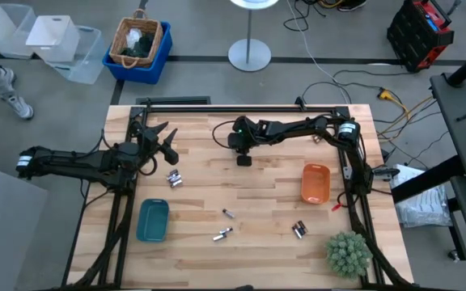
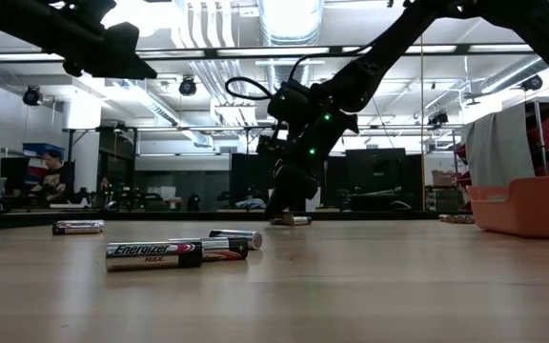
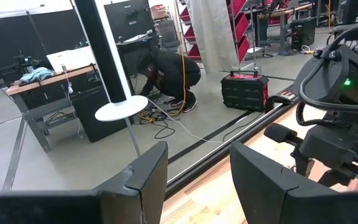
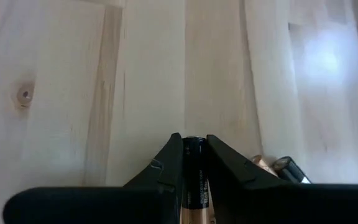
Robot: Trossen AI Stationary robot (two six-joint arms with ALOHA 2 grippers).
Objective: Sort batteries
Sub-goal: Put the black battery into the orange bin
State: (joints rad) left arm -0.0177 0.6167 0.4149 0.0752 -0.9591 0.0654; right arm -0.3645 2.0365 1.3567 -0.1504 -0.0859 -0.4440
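The right hand (image 4: 190, 163), low over the counter (image 1: 257, 210) to the left of the orange tray (image 1: 315, 183), clamps a battery (image 4: 194, 168). The left hand (image 1: 165, 144) hangs wide apart. Both trays look empty; loose batteries (image 1: 174, 178) remain, so sorting seems barely begun.

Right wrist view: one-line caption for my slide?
Right tool pointing down at the wooden table, shut on a battery.

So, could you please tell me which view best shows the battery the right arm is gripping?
The right wrist view: the battery sits plainly between the right gripper jaws. In the high view the gripper covers it; the low view shows the gripper from afar; the left wrist view misses it.
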